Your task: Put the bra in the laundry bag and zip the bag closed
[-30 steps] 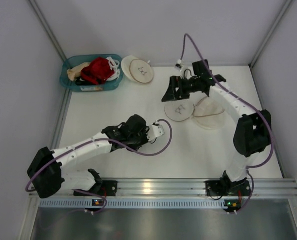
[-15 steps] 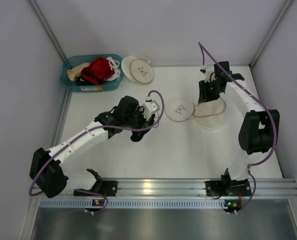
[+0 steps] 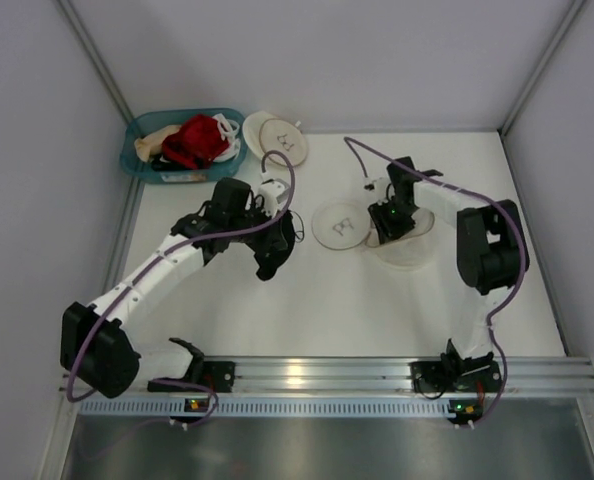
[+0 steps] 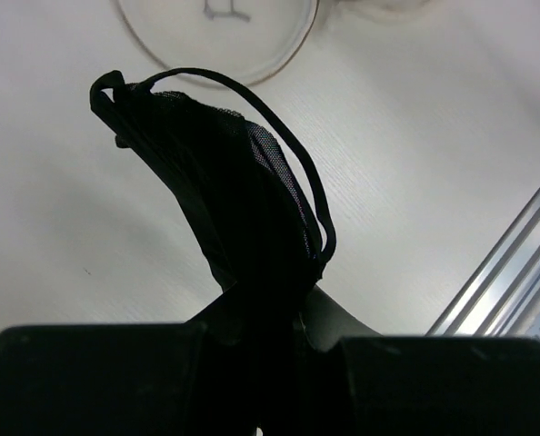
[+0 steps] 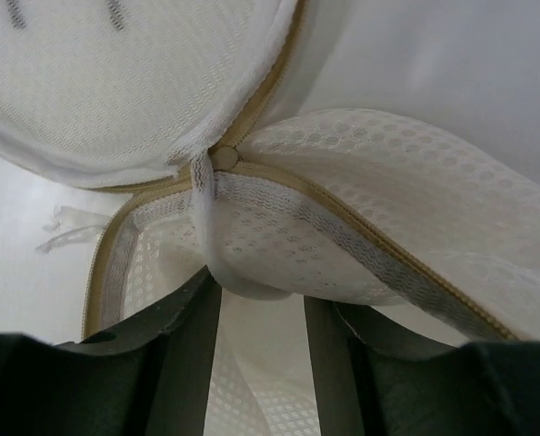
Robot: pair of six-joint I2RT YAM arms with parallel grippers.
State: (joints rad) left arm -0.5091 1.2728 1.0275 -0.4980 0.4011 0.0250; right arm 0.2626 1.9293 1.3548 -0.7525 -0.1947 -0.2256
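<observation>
My left gripper (image 3: 276,250) is shut on the black bra (image 3: 273,238) and holds it above the table, left of the laundry bag. In the left wrist view the bra (image 4: 243,200) hangs from my jaws (image 4: 270,318), a thin strap looping along its edge. The laundry bag lies open: its pale lid (image 3: 341,224) with a small dark mark, its mesh base (image 3: 417,240) to the right. My right gripper (image 3: 388,219) is at the hinge between them. In the right wrist view the gripper's jaws are still open around a fold of the base's rim (image 5: 252,263), beside the tan zip (image 5: 370,238).
A teal basket (image 3: 137,165) at the back left holds a red garment (image 3: 195,140) and a beige one (image 3: 157,138). A second round bag with a tan-rimmed lid (image 3: 279,141) lies beside it. Grey walls close in three sides; a metal rail (image 3: 307,375) runs along the front.
My left arm has carried the bra up and toward the back. My right gripper swung away to the right, then came down at the bag's hinge; the lid shifted slightly left.
</observation>
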